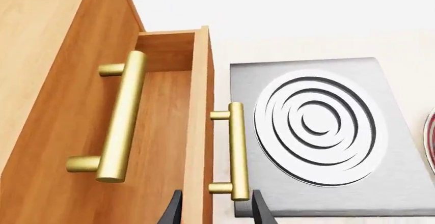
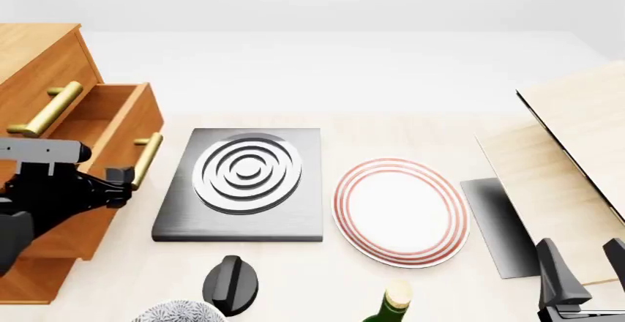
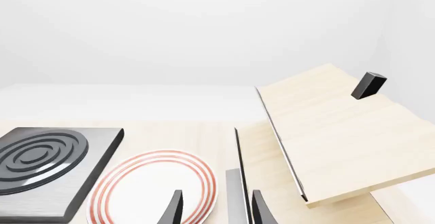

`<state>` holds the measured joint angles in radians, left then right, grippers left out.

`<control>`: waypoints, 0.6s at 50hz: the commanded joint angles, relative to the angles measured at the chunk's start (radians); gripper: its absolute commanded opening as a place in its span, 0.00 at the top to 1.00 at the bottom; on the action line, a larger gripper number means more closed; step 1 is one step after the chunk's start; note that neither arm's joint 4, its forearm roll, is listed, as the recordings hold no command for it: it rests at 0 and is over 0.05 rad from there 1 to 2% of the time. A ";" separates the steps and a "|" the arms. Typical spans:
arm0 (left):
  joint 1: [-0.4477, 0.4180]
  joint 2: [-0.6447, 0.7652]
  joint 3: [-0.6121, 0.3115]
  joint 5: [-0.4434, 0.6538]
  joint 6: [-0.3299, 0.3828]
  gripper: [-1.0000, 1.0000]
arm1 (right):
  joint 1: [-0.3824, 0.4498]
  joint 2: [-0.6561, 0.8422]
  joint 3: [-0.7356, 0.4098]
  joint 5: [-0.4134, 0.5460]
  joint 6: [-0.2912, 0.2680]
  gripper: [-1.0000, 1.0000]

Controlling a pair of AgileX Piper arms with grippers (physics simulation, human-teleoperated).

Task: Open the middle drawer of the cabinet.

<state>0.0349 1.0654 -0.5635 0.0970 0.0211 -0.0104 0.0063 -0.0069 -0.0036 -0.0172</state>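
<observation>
The cabinet [image 2: 39,66] stands at the table's left edge. Its middle drawer [image 2: 113,121] is pulled out, showing its wooden box [image 1: 163,127]. The drawer's brass handle [image 2: 146,159] [image 1: 236,150] faces the table's middle. My left gripper [image 2: 125,179] [image 1: 217,214] is open at the near end of that handle, which lies between the fingers, close to one and not clamped. The top drawer's handle [image 2: 44,110] [image 1: 122,124] sits above it. Low at the right, my right gripper [image 2: 583,267] [image 3: 216,211] is open and holds nothing.
A grey slab with white rings [image 2: 249,176] lies just right of the drawer, then a red-rimmed plate [image 2: 400,208]. Pale wood boards [image 2: 576,146] and a dark sheet [image 2: 503,227] fill the right. A black knob [image 2: 230,282], a bottle top [image 2: 396,300] and a patterned bowl [image 2: 176,312] are near the front.
</observation>
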 commanded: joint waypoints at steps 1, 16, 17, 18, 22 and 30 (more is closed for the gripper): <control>-0.059 0.047 0.092 -0.071 0.042 0.00 | 0.000 0.000 0.000 0.000 0.000 0.00; -0.110 0.074 0.093 -0.094 0.032 0.00 | 0.000 0.000 0.000 0.000 0.000 0.00; -0.113 0.081 0.092 -0.097 0.026 0.00 | 0.000 0.000 0.000 0.000 0.000 0.00; -0.121 0.084 0.092 -0.099 0.023 0.00 | 0.000 0.000 0.000 0.000 0.000 0.00; -0.159 0.080 0.093 -0.099 0.011 0.00 | 0.000 0.000 0.000 0.000 0.000 0.00; -0.197 0.085 0.090 -0.106 0.004 0.00 | 0.000 0.000 0.000 0.000 0.000 0.00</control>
<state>-0.0732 1.0842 -0.5727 0.0654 -0.0482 -0.0104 0.0063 -0.0069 -0.0036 -0.0172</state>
